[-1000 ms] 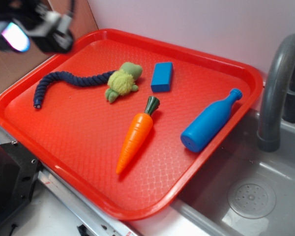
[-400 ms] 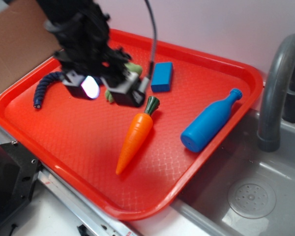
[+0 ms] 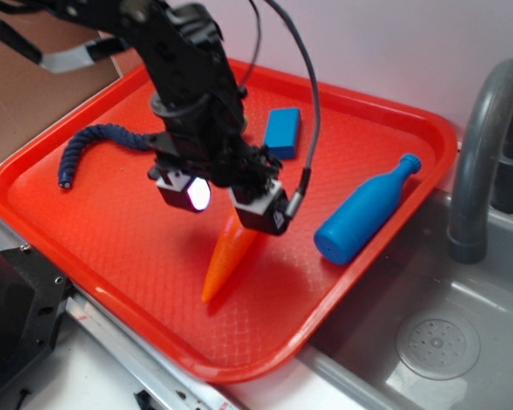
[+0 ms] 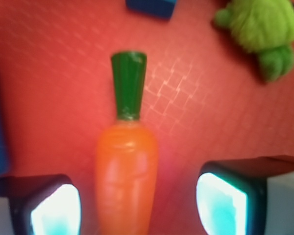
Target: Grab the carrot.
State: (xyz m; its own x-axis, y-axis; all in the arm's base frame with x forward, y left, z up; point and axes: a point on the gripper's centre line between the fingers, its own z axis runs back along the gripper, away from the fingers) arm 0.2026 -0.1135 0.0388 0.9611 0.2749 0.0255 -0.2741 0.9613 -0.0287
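Observation:
The carrot [image 3: 223, 259] lies on the red tray [image 3: 111, 222], its pointed orange tip toward the front edge; the arm hides its green stem in the exterior view. In the wrist view the carrot [image 4: 126, 176] runs down the middle, dark green stem [image 4: 129, 83] pointing away. My gripper [image 3: 227, 203] hovers over the carrot's thick end, open, one finger on each side. Its two glowing pads [image 4: 220, 203] flank the orange body with a gap on both sides, wider on the right, and touch nothing.
A blue bottle [image 3: 365, 210] lies to the carrot's right near the tray's edge. A blue block [image 3: 282, 132], a green plush toy [image 4: 262, 29] and a dark blue rope [image 3: 98, 145] lie behind. A grey sink [image 3: 436, 333] and faucet [image 3: 483, 154] stand at the right.
The gripper has swept in from the tray's back left corner, past the plush toy, and come down over the carrot's thick end. The carrot and the other objects have not moved.

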